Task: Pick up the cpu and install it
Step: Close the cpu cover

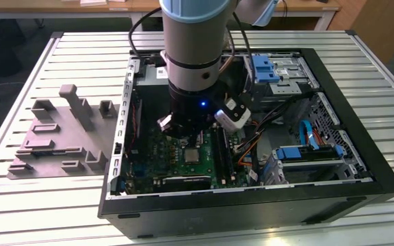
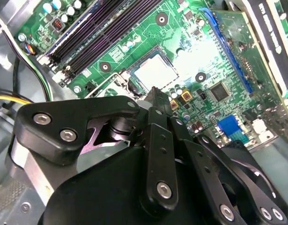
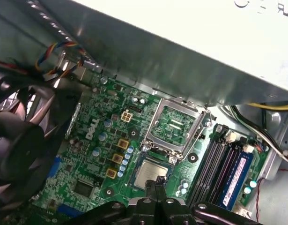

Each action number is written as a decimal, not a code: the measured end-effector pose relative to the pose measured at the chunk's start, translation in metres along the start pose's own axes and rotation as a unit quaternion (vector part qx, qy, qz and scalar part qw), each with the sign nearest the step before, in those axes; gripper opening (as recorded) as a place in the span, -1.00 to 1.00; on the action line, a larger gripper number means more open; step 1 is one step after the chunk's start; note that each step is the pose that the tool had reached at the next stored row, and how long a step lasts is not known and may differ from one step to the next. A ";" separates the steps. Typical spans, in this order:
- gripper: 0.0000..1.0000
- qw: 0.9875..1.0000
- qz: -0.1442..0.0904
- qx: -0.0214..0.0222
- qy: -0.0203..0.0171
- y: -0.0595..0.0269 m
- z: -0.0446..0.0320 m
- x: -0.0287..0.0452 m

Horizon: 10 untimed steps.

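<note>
- Black linkages of my gripper (image 2: 153,101) hog the near part of the second wrist view, and the fingers come together at one tip, pressed shut with nothing between them as far as I can see.
- That tip sits right at the edge of the cpu (image 2: 155,72); can't tell if it's actually touching the chip or just hanging over it.
- In the first wrist view the same closed tip (image 3: 156,183) pokes up just beside the cpu (image 3: 151,172), which lies flat in its socket on the green motherboard (image 3: 97,154).
- Silvery top faces up and the chip looks square to the socket, not tilted.
- The socket's metal load frame (image 3: 174,126) is flipped open and stands up just behind the chip, so nothing is clamped over it.
- RAM slots (image 3: 225,176) run alongside the socket, and a black fan (image 3: 22,140) sits off to the other side of the board.
- From the exterior view, my arm (image 1: 193,51) reaches straight down into the open pc case (image 1: 361,169), with the cpu (image 1: 192,155) just below the wrist.
- Case lies on a slatted table (image 1: 46,205); a grey fixture plate (image 1: 60,138) sits on the exterior view's left, well apart from the chip.
</note>
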State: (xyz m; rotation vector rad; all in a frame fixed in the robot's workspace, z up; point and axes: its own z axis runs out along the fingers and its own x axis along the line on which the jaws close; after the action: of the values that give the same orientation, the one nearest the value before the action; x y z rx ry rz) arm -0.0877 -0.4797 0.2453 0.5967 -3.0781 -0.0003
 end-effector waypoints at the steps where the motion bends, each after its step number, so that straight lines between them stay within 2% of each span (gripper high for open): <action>1: -0.79 1.000 -0.006 0.000 0.000 0.0000 0.0000 0.0000; 6: -0.79 0.999 -0.036 0.000 0.000 0.0000 0.0001 0.0000; 10: -0.79 0.998 -0.063 0.000 0.000 0.0000 0.0002 0.0000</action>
State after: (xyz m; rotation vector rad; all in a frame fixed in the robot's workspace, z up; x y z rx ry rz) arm -0.0877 -0.4797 0.2452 0.7906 -3.0341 0.0003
